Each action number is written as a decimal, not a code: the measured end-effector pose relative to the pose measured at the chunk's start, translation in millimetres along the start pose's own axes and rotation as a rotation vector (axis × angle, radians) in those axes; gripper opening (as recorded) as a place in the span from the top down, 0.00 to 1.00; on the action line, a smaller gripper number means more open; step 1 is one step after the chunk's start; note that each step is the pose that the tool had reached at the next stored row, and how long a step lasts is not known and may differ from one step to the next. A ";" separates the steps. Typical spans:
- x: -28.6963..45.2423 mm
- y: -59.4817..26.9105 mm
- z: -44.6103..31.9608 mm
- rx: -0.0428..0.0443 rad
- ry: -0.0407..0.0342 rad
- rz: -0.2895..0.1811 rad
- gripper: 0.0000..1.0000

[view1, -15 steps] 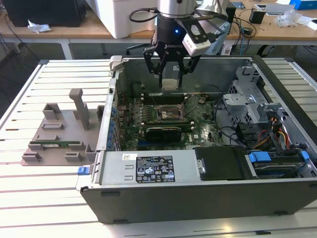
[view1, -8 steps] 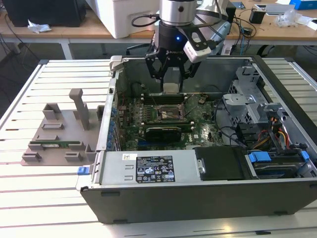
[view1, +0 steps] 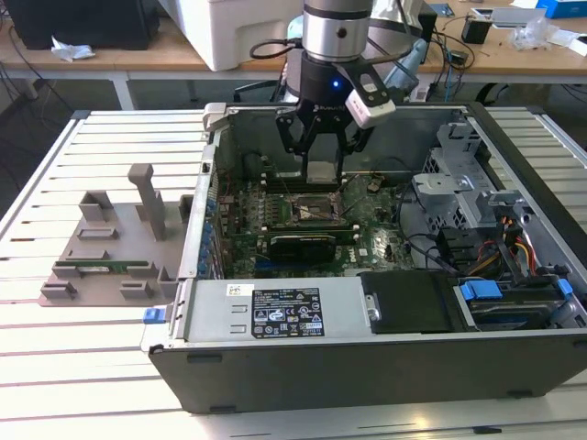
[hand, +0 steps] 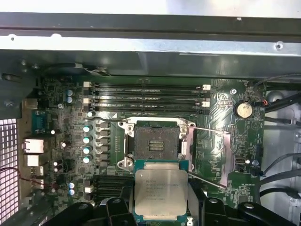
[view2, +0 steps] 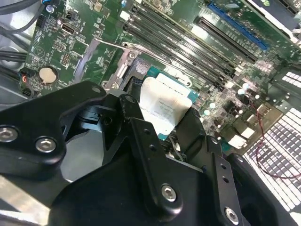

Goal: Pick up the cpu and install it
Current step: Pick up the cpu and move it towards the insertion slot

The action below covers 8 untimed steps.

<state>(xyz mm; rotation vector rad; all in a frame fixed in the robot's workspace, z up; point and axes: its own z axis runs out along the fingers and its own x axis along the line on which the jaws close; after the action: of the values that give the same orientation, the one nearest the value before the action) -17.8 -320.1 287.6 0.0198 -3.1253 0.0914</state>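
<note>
The cpu (hand: 160, 190) is held clamped by its edges in the gripper (view1: 322, 158), just above the open socket (hand: 154, 143) inside the computer case (view1: 367, 367) — one edge is cut off in the first wrist view, and part is hidden behind black gripper links in the second wrist view

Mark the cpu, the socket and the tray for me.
cpu (hand: 161, 193): first wrist view, middle of its metal top.
socket (hand: 154, 143): first wrist view, open middle.
tray (view1: 96, 252): exterior view, bare base.
</note>
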 end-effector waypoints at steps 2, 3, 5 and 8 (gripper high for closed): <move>-2.1 0.8 5.3 0.0000 0.0011 0.000 0.45; -2.7 1.2 7.0 -0.0001 0.0013 0.000 0.45; -3.5 2.9 11.0 0.0003 0.0020 0.000 0.45; -3.7 6.2 16.7 0.0000 0.0019 0.000 0.45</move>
<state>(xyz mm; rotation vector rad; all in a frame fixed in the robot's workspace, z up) -14.4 -314.8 270.5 0.0197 -3.1234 0.0914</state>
